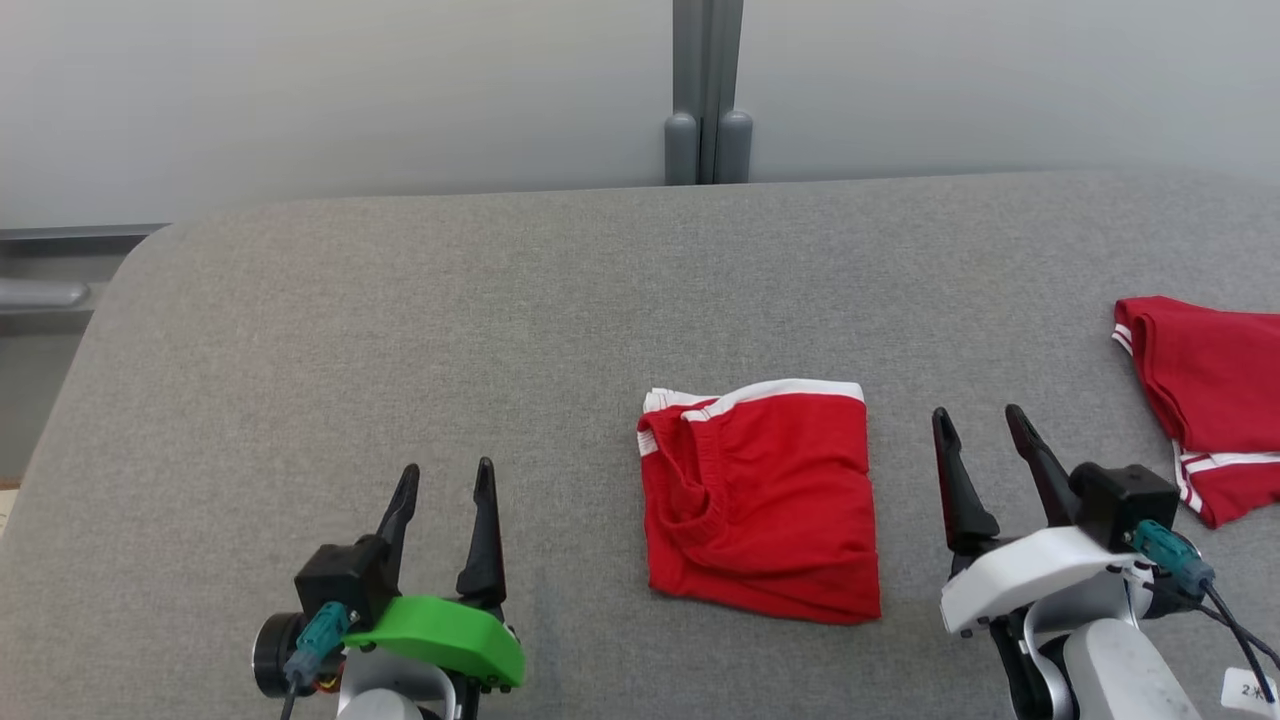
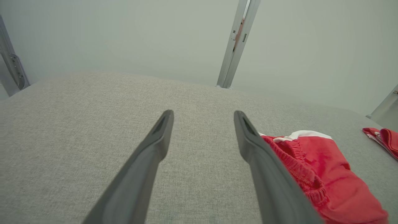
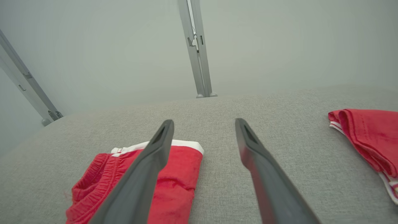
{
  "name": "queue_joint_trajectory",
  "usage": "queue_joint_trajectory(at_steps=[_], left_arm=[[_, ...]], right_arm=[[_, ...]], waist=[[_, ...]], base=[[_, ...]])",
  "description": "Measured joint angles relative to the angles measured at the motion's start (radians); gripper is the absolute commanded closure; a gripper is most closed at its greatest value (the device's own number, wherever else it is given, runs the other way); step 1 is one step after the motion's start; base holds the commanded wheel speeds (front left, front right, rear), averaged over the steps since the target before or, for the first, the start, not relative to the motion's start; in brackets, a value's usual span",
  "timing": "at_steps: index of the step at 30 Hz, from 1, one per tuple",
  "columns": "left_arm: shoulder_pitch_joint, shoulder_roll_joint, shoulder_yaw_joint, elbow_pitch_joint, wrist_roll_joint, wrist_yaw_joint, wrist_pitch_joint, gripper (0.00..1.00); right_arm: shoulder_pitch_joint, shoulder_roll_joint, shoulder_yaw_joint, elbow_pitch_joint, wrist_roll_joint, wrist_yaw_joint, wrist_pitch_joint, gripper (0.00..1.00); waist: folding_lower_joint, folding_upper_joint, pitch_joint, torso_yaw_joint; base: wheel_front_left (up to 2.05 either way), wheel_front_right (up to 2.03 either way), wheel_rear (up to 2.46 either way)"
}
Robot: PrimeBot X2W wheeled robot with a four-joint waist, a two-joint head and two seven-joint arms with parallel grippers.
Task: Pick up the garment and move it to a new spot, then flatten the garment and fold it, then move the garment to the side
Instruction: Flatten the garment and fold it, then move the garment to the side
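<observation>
A red garment (image 1: 762, 500) with white trim lies folded into a compact square in the middle of the grey padded table (image 1: 400, 330). It also lies low right in the left wrist view (image 2: 323, 174) and low left in the right wrist view (image 3: 174, 183). My left gripper (image 1: 445, 480) hovers to its left, open and empty, fingers apart over bare cloth (image 2: 202, 113). My right gripper (image 1: 980, 418) stands just right of the garment, open and empty (image 3: 203, 123).
A second red garment (image 1: 1215, 395) with white stripes lies folded at the table's right edge, also in the wrist views (image 2: 384, 140) (image 3: 370, 137). A grey post (image 1: 707, 90) rises behind the table's far edge. The table's left corner is rounded.
</observation>
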Motion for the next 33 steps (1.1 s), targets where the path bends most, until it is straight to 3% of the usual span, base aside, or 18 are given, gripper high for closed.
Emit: queue_joint_trajectory(at_steps=[14, 33], left_arm=[[0.062, -0.007, 0.035, -0.021, 0.030, -0.002, 0.000, 0.00], [0.060, -0.009, 0.035, 0.003, 0.043, -0.009, 0.000, 0.00]], right_arm=[[0.068, 0.003, 0.015, -0.068, 0.041, 0.000, -0.002, 0.00], [0.071, 0.003, 0.015, -0.058, 0.046, 0.000, 0.034, 0.00]], waist=[[-0.0001, 0.0000, -0.036, -0.007], [-0.0001, 0.0000, -0.033, -0.005]], base=[[0.00, 0.00, 0.00], [0.00, 0.00, 0.00]])
